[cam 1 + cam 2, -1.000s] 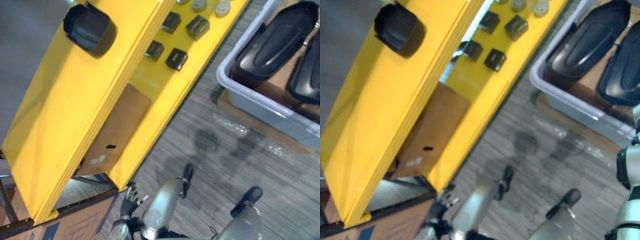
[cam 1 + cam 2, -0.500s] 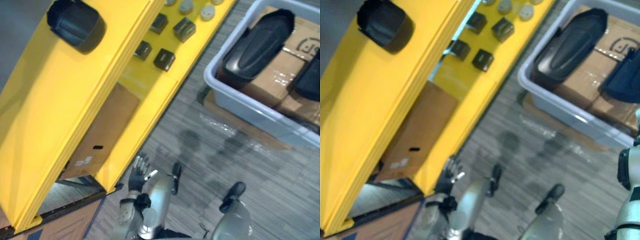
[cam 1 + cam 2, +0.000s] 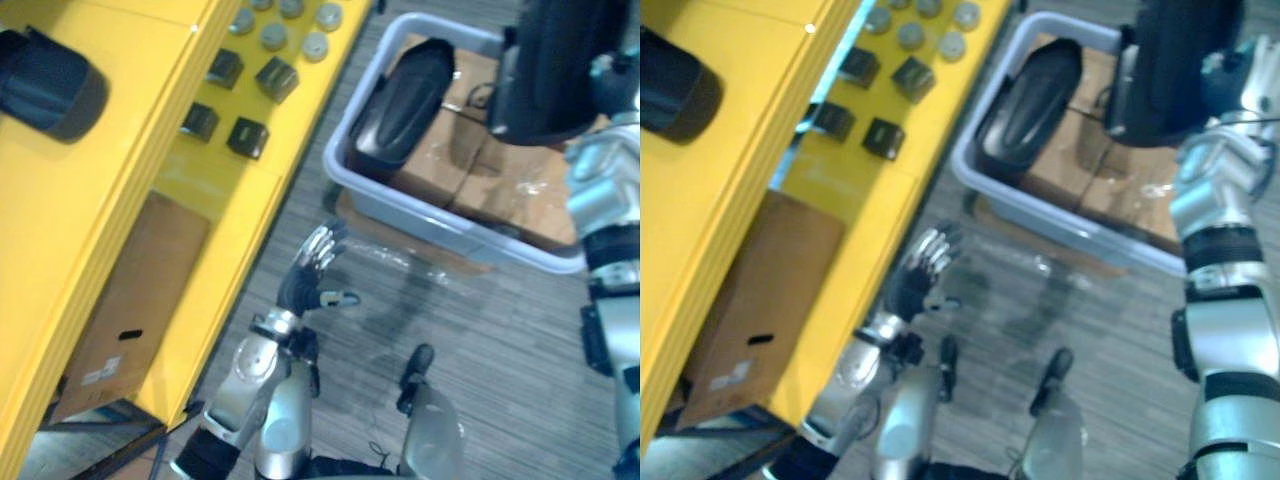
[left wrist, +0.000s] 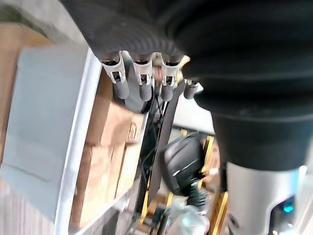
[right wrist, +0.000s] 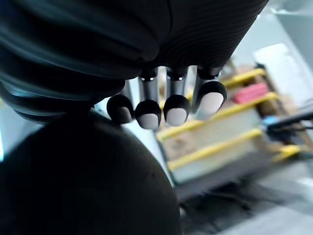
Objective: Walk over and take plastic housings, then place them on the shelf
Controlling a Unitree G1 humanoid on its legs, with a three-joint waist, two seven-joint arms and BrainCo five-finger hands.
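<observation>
Left eye view shows the left hand (image 3: 312, 272) risen, empty with fingers spread, toward the bin (image 3: 450, 228) holding one plastic housing (image 3: 400, 100), while the right hand (image 5: 175, 108) clasps a second housing (image 3: 548, 60), bound for the yellow shelf (image 3: 110, 200).

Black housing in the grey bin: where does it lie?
Left eye view, upper middle: the black housing lies at the grey bin's left end, beside cardboard boxes.
</observation>
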